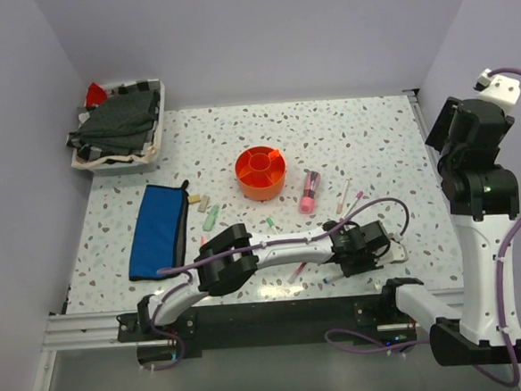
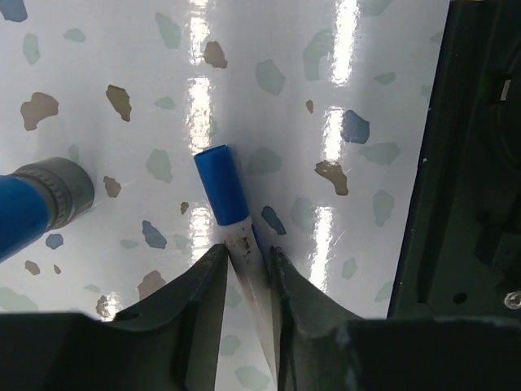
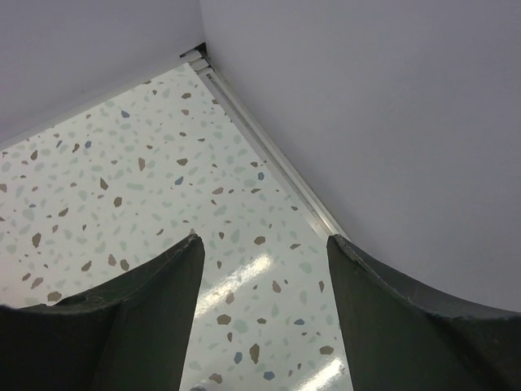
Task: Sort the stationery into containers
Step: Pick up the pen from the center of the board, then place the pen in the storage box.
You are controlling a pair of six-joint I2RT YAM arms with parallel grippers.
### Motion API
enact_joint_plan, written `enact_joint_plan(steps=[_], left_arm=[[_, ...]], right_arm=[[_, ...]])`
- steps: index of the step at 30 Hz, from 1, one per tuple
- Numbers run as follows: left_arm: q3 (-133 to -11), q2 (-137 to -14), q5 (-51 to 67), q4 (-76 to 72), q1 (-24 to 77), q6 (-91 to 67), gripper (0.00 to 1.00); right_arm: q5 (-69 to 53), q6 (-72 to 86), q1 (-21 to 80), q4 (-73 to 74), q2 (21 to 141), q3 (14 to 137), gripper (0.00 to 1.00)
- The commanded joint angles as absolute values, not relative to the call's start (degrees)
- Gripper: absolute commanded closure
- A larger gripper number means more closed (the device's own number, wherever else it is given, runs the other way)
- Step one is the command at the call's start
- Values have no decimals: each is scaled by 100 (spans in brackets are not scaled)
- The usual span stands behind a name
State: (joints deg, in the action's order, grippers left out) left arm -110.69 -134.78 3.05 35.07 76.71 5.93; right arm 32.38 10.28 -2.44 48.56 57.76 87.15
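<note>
My left gripper (image 2: 247, 251) is shut on a white pen with a blue cap (image 2: 221, 184), both fingers pressing on its barrel just above the speckled table. In the top view this gripper (image 1: 374, 246) sits low at the near right of the table. The round orange organiser (image 1: 261, 173) stands mid-table and the flat blue pouch (image 1: 158, 229) lies at the left. A fat pink tube (image 1: 309, 192), thin pens (image 1: 343, 196) and small erasers (image 1: 210, 219) lie scattered about the table. My right gripper (image 3: 260, 244) hangs open and empty, high over the far right corner.
A white tray of dark cloth (image 1: 117, 125) stands at the back left. A blue item with a grey collar (image 2: 45, 204) lies just left of the held pen. A black arm base (image 2: 464, 163) rises close on its right. The right arm (image 1: 477, 158) stands upright at the table's right edge.
</note>
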Motion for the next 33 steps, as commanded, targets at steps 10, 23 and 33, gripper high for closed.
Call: enact_joint_plan(steps=[10, 23, 33], left_arm=[[-10688, -12606, 1044, 3577, 7550, 641, 100], [-9073, -9030, 2442, 1929, 5250, 1864, 100], [-7145, -8849, 4393, -2519, 3323, 1084, 100]], right_arm=[[3156, 853, -272, 4834, 5757, 9123, 35], [1646, 652, -281, 4018, 5652, 8386, 34], [167, 729, -272, 3507, 6239, 7945, 33]])
